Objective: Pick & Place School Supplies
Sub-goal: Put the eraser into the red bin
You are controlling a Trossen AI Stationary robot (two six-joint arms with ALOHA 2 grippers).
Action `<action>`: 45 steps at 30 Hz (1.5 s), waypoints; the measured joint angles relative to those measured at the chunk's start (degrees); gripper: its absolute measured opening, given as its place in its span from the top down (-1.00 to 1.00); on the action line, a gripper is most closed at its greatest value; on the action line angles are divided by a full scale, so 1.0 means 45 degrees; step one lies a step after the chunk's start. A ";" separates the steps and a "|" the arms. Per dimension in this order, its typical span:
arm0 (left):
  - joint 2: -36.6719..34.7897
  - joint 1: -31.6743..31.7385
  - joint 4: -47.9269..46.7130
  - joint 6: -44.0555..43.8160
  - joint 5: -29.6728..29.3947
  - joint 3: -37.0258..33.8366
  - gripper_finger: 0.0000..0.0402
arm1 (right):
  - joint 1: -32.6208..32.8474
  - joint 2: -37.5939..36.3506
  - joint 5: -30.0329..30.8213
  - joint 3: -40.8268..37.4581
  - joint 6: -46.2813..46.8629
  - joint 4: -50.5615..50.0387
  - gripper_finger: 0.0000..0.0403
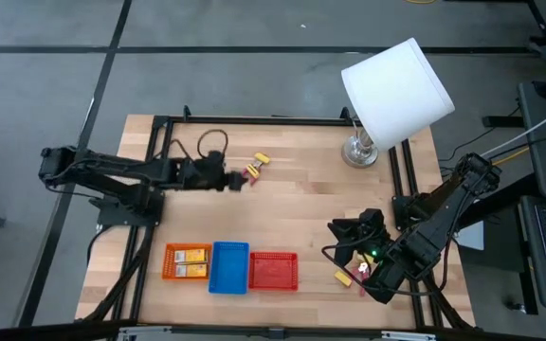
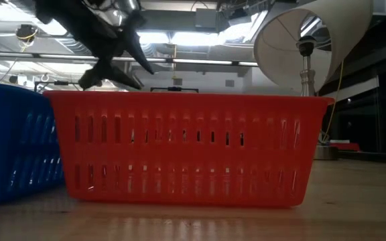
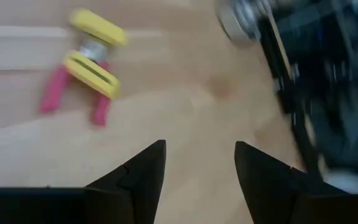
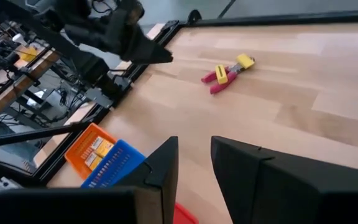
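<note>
The left end effector (image 1: 238,179) is hovering well above the desk (image 1: 292,208), just left of its centre, its two dark fingers (image 3: 138,177) spread apart and pinching nothing. Just beside it, a pink-handled tool (image 1: 254,168) with yellow blocks at its head is lying flat on the wood, near the fingertips but apart from them. The right end effector (image 1: 341,237) is sitting over the near-right part of the desk, its fingers (image 4: 160,168) parted by a narrow gap with nothing between them. A second pink-handled tool (image 1: 362,274) is lying next to a small yellow block (image 1: 343,278) near the desk's right front edge, close under the right arm. Along the front edge three mesh trays are standing side by side and touching: the orange tray (image 1: 169,262) is holding two yellow-orange packets (image 1: 189,262), the blue tray (image 1: 229,267) is in the middle, and the red tray (image 1: 273,270) is on the right. A white-shaded lamp (image 1: 394,90) is standing tilted at the far right corner.
</note>
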 joint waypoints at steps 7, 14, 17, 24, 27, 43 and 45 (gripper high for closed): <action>0.0063 0.2111 0.0408 0.1229 0.1140 0.0000 0.06 | -0.0519 -0.0059 -0.0142 0.0000 0.0282 -0.0317 0.51; 0.0067 0.2861 0.2017 0.7574 0.3242 0.0415 0.06 | -0.0966 -0.0738 -0.0714 -0.0005 -0.1068 -0.0398 0.51; 0.0418 0.3259 0.0804 1.0395 0.3893 0.1520 0.06 | -0.1053 -0.1228 -0.0866 -0.0005 -0.1942 -0.0409 0.51; 0.3235 0.4325 -0.4383 1.7339 0.5912 0.5376 0.06 | -0.1145 -0.1984 -0.0944 -0.0005 -0.3276 -0.0532 0.51; 0.4801 0.4406 -0.6412 2.0477 0.5981 0.6931 0.06 | -0.1140 -0.2025 -0.1246 -0.0005 -0.3288 -0.0664 0.51; 0.8815 0.4277 -0.7659 2.8856 0.3756 0.8286 0.06 | -0.1105 -0.1938 -0.0759 -0.0005 -0.2282 -0.0606 0.51; 0.9119 0.4281 -0.7798 2.8892 0.3751 0.8274 0.06 | -0.1101 -0.1938 -0.0767 -0.0005 -0.2287 -0.0603 0.51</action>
